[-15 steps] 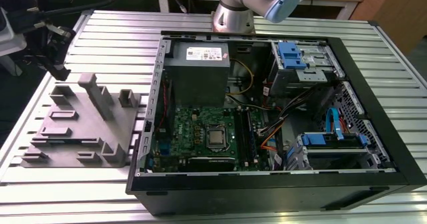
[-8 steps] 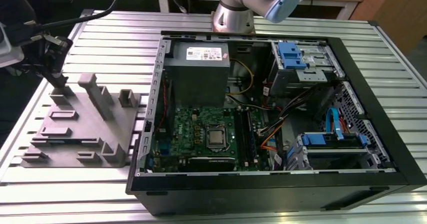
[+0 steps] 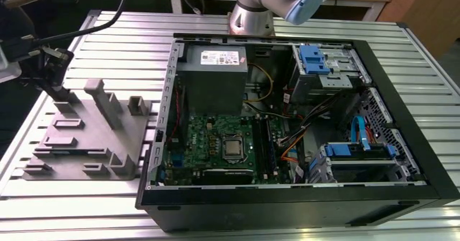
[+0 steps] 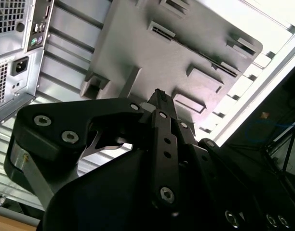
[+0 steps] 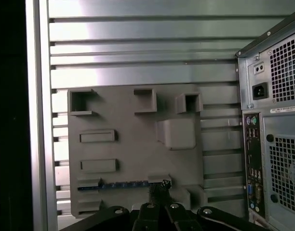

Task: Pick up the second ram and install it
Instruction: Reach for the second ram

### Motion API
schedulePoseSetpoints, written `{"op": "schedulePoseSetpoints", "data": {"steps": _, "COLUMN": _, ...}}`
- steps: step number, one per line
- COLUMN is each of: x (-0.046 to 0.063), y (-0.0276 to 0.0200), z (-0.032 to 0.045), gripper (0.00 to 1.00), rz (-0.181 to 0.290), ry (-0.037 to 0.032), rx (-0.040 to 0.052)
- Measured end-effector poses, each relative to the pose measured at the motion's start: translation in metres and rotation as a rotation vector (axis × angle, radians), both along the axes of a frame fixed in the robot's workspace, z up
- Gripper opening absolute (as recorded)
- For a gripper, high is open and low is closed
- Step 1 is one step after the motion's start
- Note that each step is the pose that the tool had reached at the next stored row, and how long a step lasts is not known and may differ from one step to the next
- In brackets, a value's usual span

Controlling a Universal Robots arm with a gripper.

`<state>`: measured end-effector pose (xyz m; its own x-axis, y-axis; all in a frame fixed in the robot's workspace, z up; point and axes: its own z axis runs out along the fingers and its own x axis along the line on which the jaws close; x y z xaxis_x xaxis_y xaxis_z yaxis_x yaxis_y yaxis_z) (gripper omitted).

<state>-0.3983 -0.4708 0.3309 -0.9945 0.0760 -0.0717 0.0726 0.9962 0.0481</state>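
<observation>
Step in hand: the pick-up, by my judgement. Nothing lifted yet.

The second ram stands on edge in a slot of the grey fixture, showing as a thin dark-bluish strip in the first wrist view. The fixture sits on the slatted counter, to the exterior view's left of the open computer case.

My fingers hang over the fixture, tips just beside one end of the strip in the first wrist view. They do not touch it. In the second wrist view the tips run to one narrow point. They are closed, not pinching the stick.

The motherboard with its long black slot rails lies well apart, inside the case.

Judgement: a grasp here calls for squaring up across the thin edge and keeping off the fixture's raised blocks.
</observation>
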Motion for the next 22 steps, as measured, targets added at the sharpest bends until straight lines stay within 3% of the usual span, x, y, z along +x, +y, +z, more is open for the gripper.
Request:
{"op": "schedulePoseSetpoints", "data": {"steps": 12, "x": -0.015, "y": -0.0058, "z": -0.0203, "gripper": 0.07, "rz": 0.0, "ry": 0.0, "rx": 0.0}}
{"op": "schedulePoseSetpoints", "data": {"steps": 22, "x": -0.023, "y": -0.0155, "z": -0.0322, "gripper": 0.07, "rz": 0.0, "ry": 0.0, "rx": 0.0}}
